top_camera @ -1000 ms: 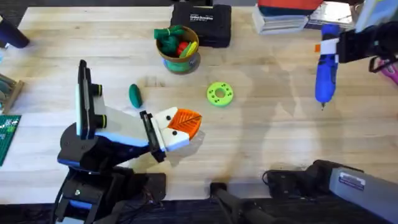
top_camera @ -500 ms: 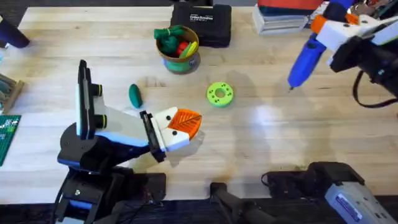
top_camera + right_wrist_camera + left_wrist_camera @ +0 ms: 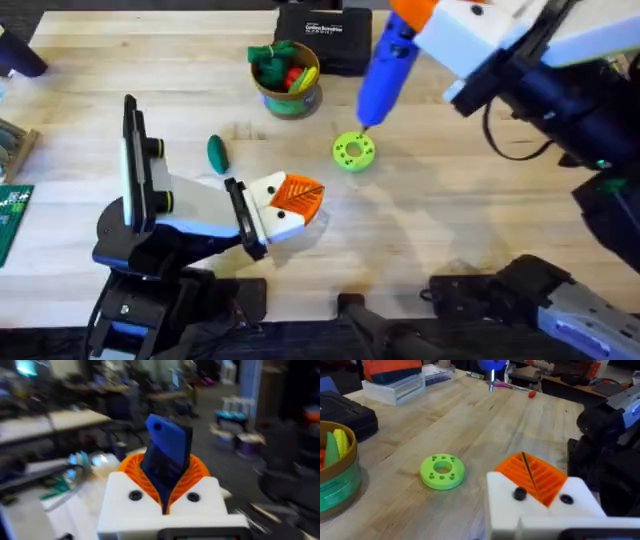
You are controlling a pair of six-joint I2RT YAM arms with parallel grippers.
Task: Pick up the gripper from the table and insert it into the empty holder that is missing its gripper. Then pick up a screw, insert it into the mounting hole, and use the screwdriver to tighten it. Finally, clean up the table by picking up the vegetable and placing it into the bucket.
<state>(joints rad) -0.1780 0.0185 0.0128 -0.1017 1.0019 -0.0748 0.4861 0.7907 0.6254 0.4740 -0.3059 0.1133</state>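
Observation:
My right gripper [image 3: 408,18] is raised high over the table [image 3: 450,230] and is shut on the blue screwdriver [image 3: 383,70]. The metal tip hangs high in the air, well clear of the bright green disc [image 3: 353,150]. In the right wrist view the screwdriver [image 3: 167,450] sits clamped between the orange pads. My left gripper [image 3: 314,194] rests low near the table's front and looks shut, with orange wedges in both white holders [image 3: 540,505] and a dark screw head [image 3: 520,493] in each. The dark green vegetable [image 3: 217,153] lies left of it. The bucket [image 3: 287,82] stands behind.
The bucket holds several toy vegetables. A black case [image 3: 325,35] sits at the back edge, with stacked boxes [image 3: 455,30] to its right. A green circuit board [image 3: 12,215] lies at the left edge. The green disc [image 3: 442,471] lies just ahead of my left gripper.
My right arm has swung left from the table's right side and risen toward the camera, carrying the screwdriver; its tip now hangs well clear of the green disc. The left arm has not moved.

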